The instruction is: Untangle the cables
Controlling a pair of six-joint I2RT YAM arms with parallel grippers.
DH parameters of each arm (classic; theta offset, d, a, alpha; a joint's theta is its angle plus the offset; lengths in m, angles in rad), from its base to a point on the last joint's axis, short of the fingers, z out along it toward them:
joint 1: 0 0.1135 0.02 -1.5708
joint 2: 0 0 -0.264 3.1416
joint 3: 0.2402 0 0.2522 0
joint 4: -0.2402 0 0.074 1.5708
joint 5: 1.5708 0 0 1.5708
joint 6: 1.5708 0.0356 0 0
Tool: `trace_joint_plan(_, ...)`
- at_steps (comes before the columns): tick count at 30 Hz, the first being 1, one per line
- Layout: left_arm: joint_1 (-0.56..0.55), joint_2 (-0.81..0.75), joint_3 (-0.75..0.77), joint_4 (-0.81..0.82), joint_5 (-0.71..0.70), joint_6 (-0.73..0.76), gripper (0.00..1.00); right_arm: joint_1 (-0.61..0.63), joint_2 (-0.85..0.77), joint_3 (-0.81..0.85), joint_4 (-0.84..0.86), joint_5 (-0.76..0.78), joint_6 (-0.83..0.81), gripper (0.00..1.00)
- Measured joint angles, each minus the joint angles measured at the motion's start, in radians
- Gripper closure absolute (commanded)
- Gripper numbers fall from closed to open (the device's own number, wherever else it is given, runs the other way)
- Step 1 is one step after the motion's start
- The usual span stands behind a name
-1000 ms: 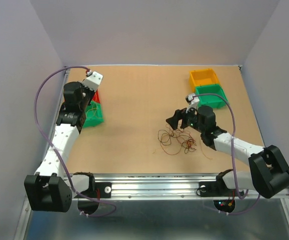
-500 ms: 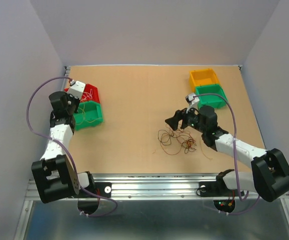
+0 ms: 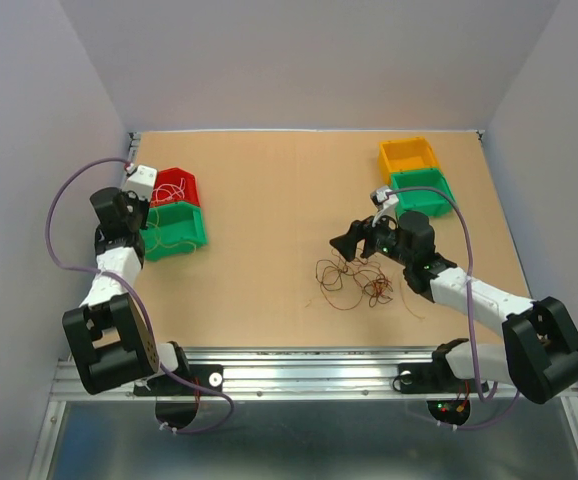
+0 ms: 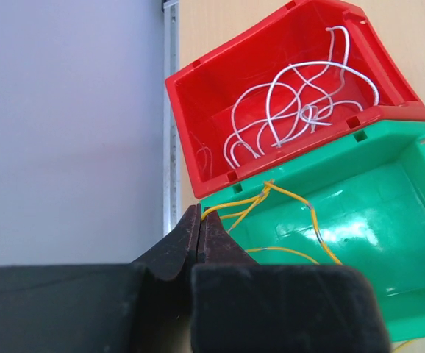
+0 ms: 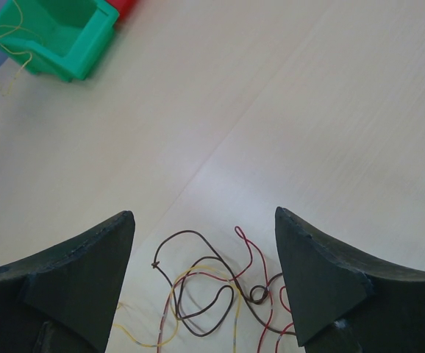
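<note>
Nothing to read in any view: no text, label, brand name, number or sign legible anywhere.

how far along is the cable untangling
Done: white wires lie in the red bin, yellow wires in the green bin beside it. In hand: a yellow wire; the left pincer is shut on it by those bins, the right pincer open above the knot. Left: that knot of brown, red and yellow strands on the table.
</note>
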Motion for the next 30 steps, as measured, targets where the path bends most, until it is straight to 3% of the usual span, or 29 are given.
trace_joint_plan(6, 0.000, 0.014, 0.013, -0.033, 0.080, -0.052, 1.00, 0.000, 0.000, 0.000, 0.005, -0.004, 0.000, 0.19)
trace_joint_plan(10, -0.013, 0.071, 0.103, -0.073, 0.155, -0.158, 1.00, 0.000, 0.000, 0.000, 0.008, -0.007, 0.000, 0.19)
trace_joint_plan(15, -0.066, 0.091, 0.142, -0.065, 0.145, -0.274, 1.00, 0.000, 0.000, 0.000, 0.009, -0.007, 0.000, 0.19)
trace_joint_plan(21, -0.134, 0.084, 0.118, -0.004, -0.079, -0.405, 1.00, 0.000, 0.000, 0.000, 0.014, -0.008, 0.000, 0.19)
trace_joint_plan(30, -0.140, 0.080, 0.076, 0.067, -0.474, -0.494, 1.00, 0.000, 0.000, 0.000, 0.014, -0.013, 0.000, 0.19)
